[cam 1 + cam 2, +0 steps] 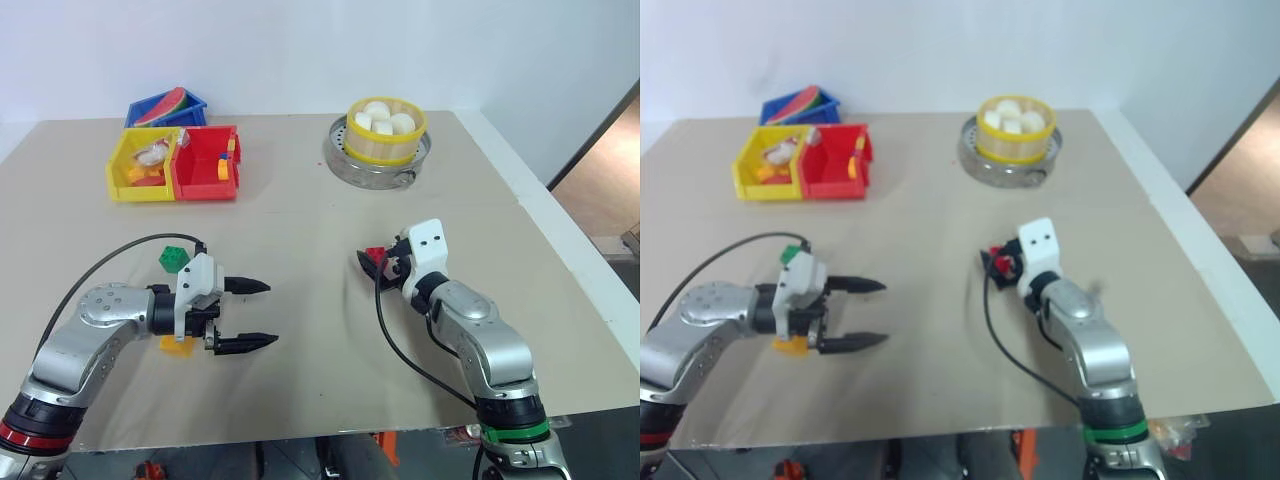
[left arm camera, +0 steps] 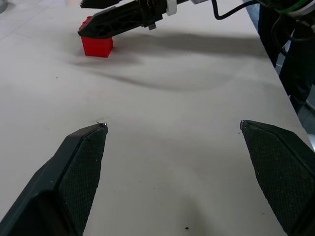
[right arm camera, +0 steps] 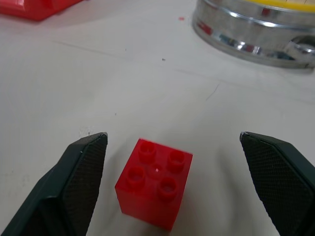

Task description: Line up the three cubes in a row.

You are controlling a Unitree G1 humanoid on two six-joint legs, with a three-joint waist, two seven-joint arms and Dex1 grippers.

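Cubes first, from the head view: the red cube (image 1: 376, 254) lies mid-tabletop (image 1: 300, 330), just past the right claw (image 1: 374, 266), whose fingers stand spread with nothing in them. The green cube (image 1: 173, 259) and yellow cube (image 1: 178, 346) sit on the left, partly hidden by the left claw (image 1: 254, 315), which is also spread and empty and points across toward the right. Well behind stand the yellow bin (image 1: 140, 165), red bin (image 1: 205, 163), blue bin (image 1: 165, 109) and a steamer (image 1: 385, 135) on a metal tray; none blocks the work.

Left wrist view: open tabletop lies ahead, with red at the far end under the right claw's finger.

Right wrist view: red sits upright, studs up, between the 2 fingers (image 3: 81, 172) but nearer one. I would centre the claw, square it to the cube's faces, lower, then close. The 3 cubes are far from a row; the left claw stands close to green and yellow and could knock them.
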